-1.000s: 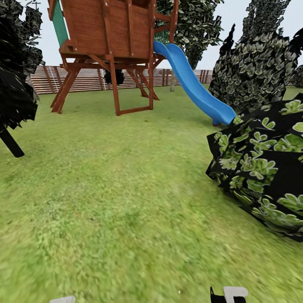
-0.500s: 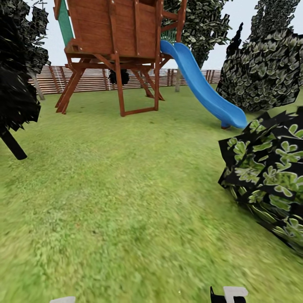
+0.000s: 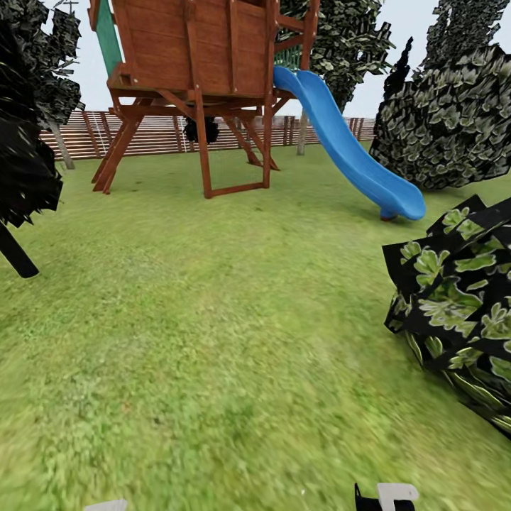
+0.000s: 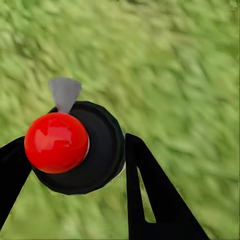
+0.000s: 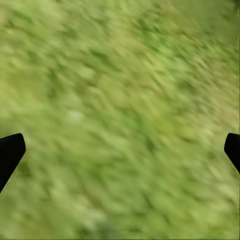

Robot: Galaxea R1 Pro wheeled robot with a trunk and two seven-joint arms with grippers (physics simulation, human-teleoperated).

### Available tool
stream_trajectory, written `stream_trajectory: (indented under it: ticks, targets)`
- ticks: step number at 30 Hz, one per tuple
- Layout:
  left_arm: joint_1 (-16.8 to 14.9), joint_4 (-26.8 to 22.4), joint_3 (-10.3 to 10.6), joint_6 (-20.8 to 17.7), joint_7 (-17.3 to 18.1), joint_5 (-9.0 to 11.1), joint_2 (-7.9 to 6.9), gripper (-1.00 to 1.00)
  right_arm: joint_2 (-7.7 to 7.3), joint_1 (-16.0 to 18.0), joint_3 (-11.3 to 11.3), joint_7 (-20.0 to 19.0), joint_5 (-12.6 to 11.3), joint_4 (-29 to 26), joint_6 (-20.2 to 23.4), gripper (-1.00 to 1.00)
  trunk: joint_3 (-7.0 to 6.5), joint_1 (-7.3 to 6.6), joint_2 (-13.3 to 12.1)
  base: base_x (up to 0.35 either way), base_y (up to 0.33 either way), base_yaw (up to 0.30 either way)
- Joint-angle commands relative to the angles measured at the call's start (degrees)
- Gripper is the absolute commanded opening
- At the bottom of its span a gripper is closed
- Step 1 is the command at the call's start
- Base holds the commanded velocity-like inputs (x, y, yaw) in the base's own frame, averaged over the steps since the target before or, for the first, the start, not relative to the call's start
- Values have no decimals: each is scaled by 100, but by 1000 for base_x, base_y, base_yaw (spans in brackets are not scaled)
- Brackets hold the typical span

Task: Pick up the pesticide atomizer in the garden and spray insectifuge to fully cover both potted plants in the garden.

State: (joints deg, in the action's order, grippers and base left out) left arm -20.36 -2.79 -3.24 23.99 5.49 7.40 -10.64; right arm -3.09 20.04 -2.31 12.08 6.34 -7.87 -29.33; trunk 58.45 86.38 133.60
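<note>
- The robot is standing on the lawn [image 3: 213,341] of the garden, facing a wooden play tower [image 3: 206,64].
- A blue slide [image 3: 348,152] is running down from the tower's right side to the grass.
- A brown slat fence [image 3: 156,133] is running behind the tower.
- A big leafy bush [image 3: 447,121] is sitting to the right of the slide, farther back.
- A dark bush [image 3: 461,298] with green leaves is lying nearer the robot than the slide, on the tower's right.
- A dark tree [image 3: 25,142] is standing to the left of the tower.
- In the left wrist view, the left gripper [image 4: 75,165] is holding the atomizer [image 4: 80,147], a black round thing with a red ball on top and a small grey tip.
- Its black fingers [image 4: 150,190] are sitting tight on both sides of the atomizer, with grass below.
- In the right wrist view, the right gripper [image 5: 120,150] is hanging over blurry grass.
- Its two fingertips [image 5: 10,150] are standing far apart, and nothing is between them.
</note>
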Motion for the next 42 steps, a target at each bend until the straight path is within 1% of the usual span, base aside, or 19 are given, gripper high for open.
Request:
stream_trajectory:
  ticks: [1, 14, 42]
  targets:
    - [-3, 6, -31, 9, 57, 52, 0, -100, 1, 3, -23, 30, 61, 5, -11, 100, 5, 2, 2, 340, 94, 0]
    - [-3, 6, -27, 9, 59, 52, 1, -100, 1, 4, -23, 31, 61, 7, -10, 100, 5, 2, 2, 340, 84, 0]
    - [-3, 6, -29, 9, 64, 43, 1, -100, -3, 4, -31, 23, 69, 14, -11, 100, 5, 2, 2, 340, 2, 0]
